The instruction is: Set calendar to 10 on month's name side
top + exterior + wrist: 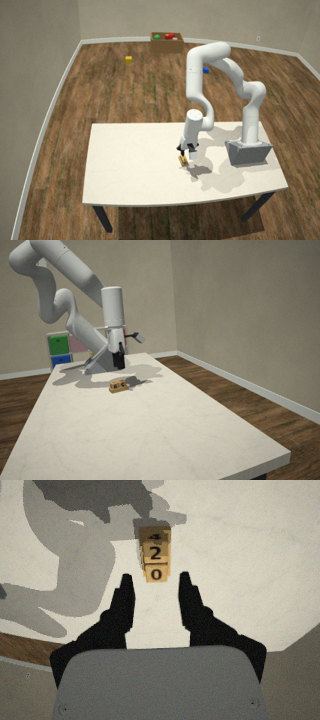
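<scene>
The wooden calendar tray (185, 165) (119, 390) sits flat on the table. Two wooden cubes stand side by side in it. In the exterior view, the left cube (113, 385) shows a 6 or 9 and the right cube (122, 384) a digit like a 5; their orientation is hard to tell. In the wrist view, the nearer cube (156, 574) has 0 on top and the farther cube (155, 554) has 2 on top, with a foreshortened 4 beyond. The month's name is not readable. My gripper (156, 584) (120, 367) is partly open, empty, above the cubes.
The arm's grey base (248, 153) (99, 364) stands at the table's right end in the top view. A toy box (166, 46), a yellow block (128, 60) and a blue block (206, 70) are on the floor beyond the table.
</scene>
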Robot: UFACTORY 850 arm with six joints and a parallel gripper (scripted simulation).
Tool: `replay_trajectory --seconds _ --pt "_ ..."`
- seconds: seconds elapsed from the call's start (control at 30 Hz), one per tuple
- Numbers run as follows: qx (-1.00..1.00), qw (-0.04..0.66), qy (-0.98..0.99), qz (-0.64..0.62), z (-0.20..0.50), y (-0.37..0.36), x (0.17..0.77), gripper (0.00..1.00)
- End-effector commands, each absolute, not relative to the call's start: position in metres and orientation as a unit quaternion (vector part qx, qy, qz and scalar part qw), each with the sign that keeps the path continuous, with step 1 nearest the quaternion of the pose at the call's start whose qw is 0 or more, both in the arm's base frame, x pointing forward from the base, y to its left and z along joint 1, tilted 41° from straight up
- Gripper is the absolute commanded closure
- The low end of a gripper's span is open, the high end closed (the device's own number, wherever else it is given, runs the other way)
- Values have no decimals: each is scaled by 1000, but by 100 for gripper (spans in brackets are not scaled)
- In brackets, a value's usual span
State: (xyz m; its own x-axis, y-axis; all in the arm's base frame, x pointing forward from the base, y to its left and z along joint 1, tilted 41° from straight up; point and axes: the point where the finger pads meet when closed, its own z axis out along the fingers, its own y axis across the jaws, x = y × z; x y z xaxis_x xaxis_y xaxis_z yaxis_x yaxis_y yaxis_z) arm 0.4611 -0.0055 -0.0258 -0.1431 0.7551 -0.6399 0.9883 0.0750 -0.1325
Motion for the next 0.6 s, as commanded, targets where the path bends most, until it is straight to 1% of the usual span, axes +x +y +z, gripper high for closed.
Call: replay_trajectory --seconds 0.0,0.57 --pt "620 210 703 -278 -25 -5 462 53" --pt "620 210 703 -278 -27 -6 462 53"
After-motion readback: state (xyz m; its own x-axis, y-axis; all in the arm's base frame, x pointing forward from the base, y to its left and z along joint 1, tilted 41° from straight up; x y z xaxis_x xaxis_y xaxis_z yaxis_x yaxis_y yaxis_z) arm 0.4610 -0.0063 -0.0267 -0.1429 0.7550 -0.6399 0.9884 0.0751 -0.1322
